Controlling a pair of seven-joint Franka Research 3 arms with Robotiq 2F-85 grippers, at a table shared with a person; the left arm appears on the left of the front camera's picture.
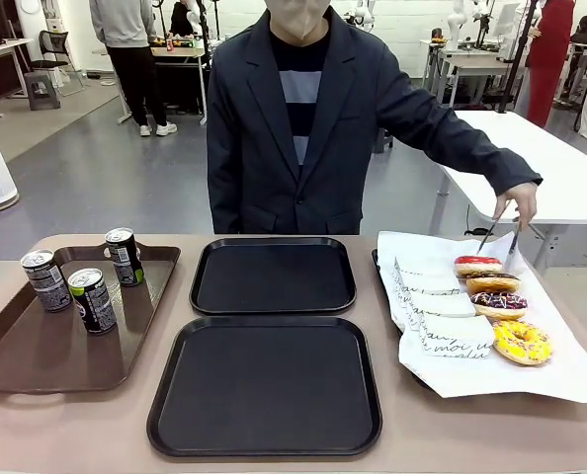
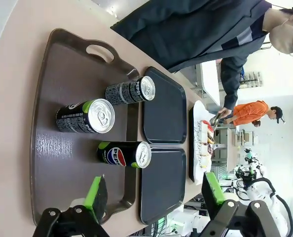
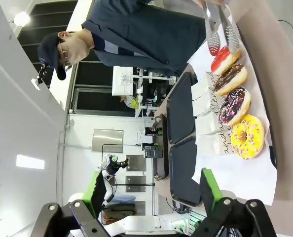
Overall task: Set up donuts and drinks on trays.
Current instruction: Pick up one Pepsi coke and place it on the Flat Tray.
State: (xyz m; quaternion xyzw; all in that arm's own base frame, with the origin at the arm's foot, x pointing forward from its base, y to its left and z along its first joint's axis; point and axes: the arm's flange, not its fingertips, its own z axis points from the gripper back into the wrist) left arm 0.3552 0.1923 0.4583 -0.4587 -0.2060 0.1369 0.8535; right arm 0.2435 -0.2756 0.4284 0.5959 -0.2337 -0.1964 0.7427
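While both trays [image 1: 273, 275] sit bare mid-table, likely to be loaded, three cans [image 1: 93, 299] stand on the brown tray [image 1: 37, 355] and four donuts [image 1: 498, 305] lie on paper [image 1: 471, 370] under a person's tongs [image 1: 492, 234]. Left claw [image 2: 154, 190] and right claw [image 3: 150, 190] gape wide, gripping nothing.

Left gripper [image 2: 154, 193] and right gripper [image 3: 151, 188] gape wide.

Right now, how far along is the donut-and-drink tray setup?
Done: nothing; the far black tray and near black tray are bare. In hand: the person's tongs reach toward the red-iced donut. Left: four donuts on the paper, three cans on the brown tray.
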